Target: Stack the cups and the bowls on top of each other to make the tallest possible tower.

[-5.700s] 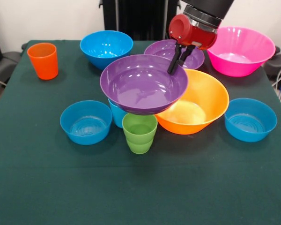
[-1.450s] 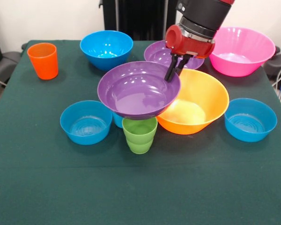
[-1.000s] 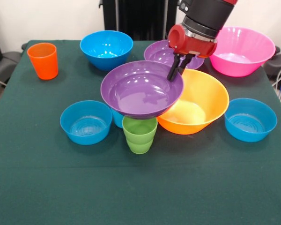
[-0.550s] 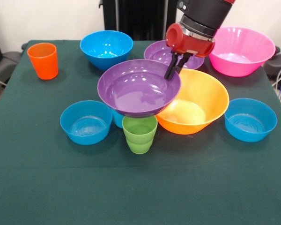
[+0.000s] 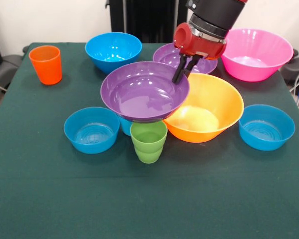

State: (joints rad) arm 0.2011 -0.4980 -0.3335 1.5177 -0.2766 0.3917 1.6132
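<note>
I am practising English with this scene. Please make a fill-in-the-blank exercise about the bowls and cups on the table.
1. The gripper is shut on the rim of a wide glossy ____ plastic bowl.
2. The ridged plastic cup in front of that bowl is ____.
3. The large glossy pink plastic bowl stands ____ the gripper, untouched.
4. The small orange plastic cup stands near the table's far ____ corner.

Missing words: purple; green; right of; left

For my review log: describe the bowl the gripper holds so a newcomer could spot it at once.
Start at the big orange-yellow bowl mid-table. Overlapping its left rim hangs a wide purple bowl, its rim pinched by the gripper. The other purple bowl sits on the cloth behind.
</note>
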